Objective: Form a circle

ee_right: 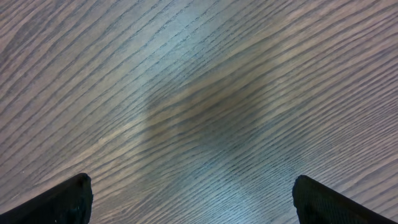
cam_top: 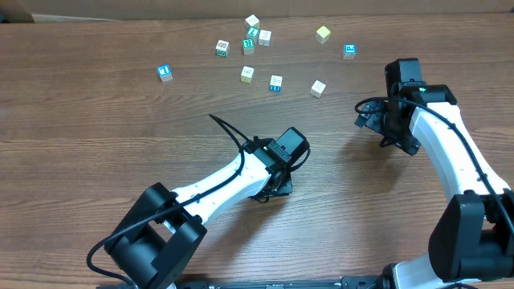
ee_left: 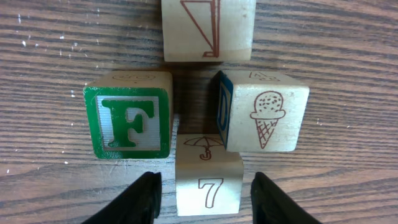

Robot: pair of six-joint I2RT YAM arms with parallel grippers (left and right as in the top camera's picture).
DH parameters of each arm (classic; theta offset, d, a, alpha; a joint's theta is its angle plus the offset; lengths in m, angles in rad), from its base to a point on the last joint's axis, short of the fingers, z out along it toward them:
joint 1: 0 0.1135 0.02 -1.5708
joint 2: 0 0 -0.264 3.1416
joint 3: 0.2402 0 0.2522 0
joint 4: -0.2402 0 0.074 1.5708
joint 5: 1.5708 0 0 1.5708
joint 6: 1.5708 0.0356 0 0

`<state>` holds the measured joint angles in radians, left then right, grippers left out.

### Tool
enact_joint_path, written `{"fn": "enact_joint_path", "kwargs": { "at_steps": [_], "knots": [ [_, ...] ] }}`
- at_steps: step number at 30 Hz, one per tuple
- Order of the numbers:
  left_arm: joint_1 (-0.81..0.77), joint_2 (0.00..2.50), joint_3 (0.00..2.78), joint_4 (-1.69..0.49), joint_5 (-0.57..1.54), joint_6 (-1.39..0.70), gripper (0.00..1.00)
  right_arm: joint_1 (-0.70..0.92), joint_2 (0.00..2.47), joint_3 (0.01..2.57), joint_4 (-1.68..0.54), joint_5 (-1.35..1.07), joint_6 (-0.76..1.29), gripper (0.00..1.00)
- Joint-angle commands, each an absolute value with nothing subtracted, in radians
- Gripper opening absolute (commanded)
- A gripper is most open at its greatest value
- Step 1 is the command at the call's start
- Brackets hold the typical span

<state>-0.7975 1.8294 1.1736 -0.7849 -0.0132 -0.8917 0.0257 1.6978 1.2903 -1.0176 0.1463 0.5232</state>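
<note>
Progress: we count four cubes (ee_left: pixel 264 118) ringed at the F block (ee_left: pixel 129 122); left claw (ee_left: pixel 211 198) released astride the 7 block (ee_left: pixel 209 186), right claw (ee_right: pixel 193 199) agape; strays (cam_top: pixel 247 74) unplaced.

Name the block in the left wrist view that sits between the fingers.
The block marked 7, flanked by both fingers; the green F block, ice-cream block and line-drawing block lie beyond them.

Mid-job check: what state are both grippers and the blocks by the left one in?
Left gripper: open, straddling the 7 block, not touching.
Right gripper: open, empty, over bare table.
7 block: resting free on table.
F block: resting, green face showing.
Ice cream block: resting, slightly turned.
Triangle block: resting, partly out of frame.
Other blocks: scattered, far side of table.
</note>
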Motion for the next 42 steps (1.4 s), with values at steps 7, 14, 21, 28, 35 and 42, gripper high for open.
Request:
{"fn": "enact_joint_path", "kwargs": {
  "at_steps": [7,14,21,28,35,42],
  "knots": [
    [-0.789,1.846,1.166,-0.785,-0.031,-0.905,0.45,0.022,1.679,1.302,-1.015,0.157,0.524,1.0],
    [-0.789,1.846,1.166,-0.785,-0.025,-0.898,0.47,0.022,1.679,1.302,-1.015,0.157,0.524,1.0],
    [-0.789,1.846,1.166,-0.785,-0.025,-0.898,0.51,0.022,1.679,1.302,-1.015,0.157,0.524,1.0],
    [-0.789,1.846,1.166,-0.785,-0.025,-0.898,0.51,0.022,1.679,1.302,-1.015,0.157,0.524,1.0],
    [-0.789,1.846,1.166,-0.786,-0.025,-0.898,0.49,0.022,1.679,1.302,-1.015,0.157,0.524,1.0],
    [-0.789,1.846,1.166,-0.791,-0.025,-0.898,0.43,0.022,1.679,1.302,-1.015,0.157,0.524,1.0]
  ]
}}
